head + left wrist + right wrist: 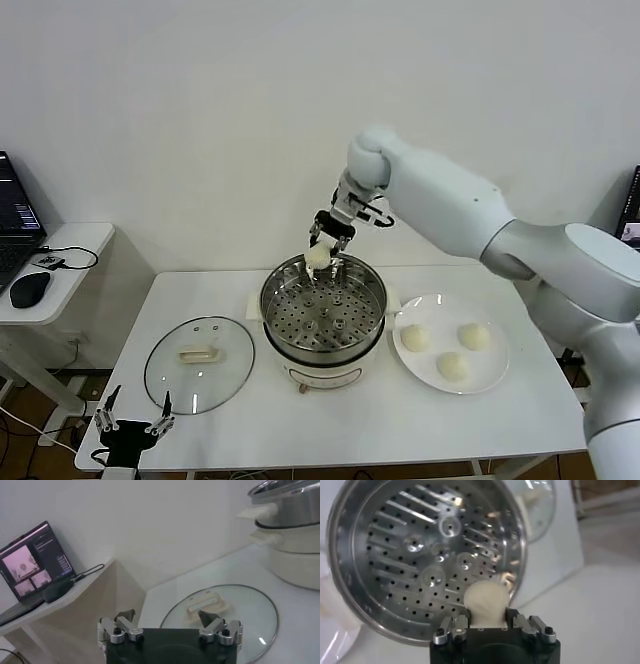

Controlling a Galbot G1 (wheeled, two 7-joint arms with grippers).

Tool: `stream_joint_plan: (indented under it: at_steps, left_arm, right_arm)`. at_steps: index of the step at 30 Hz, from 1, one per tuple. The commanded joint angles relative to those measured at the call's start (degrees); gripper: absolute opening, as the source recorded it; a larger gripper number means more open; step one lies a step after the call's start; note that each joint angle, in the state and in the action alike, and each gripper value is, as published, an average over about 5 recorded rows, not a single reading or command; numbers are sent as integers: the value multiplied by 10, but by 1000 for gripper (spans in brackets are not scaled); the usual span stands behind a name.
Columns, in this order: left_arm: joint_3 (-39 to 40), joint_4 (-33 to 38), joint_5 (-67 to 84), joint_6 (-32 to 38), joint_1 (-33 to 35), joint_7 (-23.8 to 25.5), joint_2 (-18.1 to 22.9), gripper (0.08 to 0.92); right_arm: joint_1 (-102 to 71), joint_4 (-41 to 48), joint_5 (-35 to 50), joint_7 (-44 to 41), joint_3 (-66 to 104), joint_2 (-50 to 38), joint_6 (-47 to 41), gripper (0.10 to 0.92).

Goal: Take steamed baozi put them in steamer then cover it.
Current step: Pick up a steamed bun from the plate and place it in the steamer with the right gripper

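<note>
While its jaws clamp one bun [486,603], the right gripper [329,243] hangs over the steamer's [372,301] far rim. A good placement lowers the bun onto the perforated tray [415,555], towards one side, leaving room for the three buns [451,350] on the plate [498,375]. The left gripper [131,428], jaws apart, waits low near the glass lid [220,385] on the surface [400,425].

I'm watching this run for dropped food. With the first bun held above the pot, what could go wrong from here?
The right tool holds a baozi over the far rim of the steamer, not its centre. Released there, it might clip the rim and roll off behind. The tray is bare steel, so a high drop may make it bounce. The glass lid lies near the table's left edge.
</note>
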State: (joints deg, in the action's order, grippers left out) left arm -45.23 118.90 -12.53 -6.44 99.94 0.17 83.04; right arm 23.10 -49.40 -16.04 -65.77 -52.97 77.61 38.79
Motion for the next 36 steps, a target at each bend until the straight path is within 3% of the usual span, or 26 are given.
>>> stream_joint_plan:
  at_steps: [1,16,29,36]
  left_arm:
    - [0,1,2,-1,1,1,-1,823]
    - [4,-10,7,-2,-7,1,4,823]
    - [4,-17,7,-2,-11,1,6,823]
    - [5,-19,7,-2,-13,2,7,823]
  right_arm:
    - [-21,9,-70,33,-21,13,62,450]
    - [-51,90,-126,58,25,60,65,451]
    - [-69,106,-139,75,27,65,67,459]
    - [-70,118,-142,86,29,69,64,573]
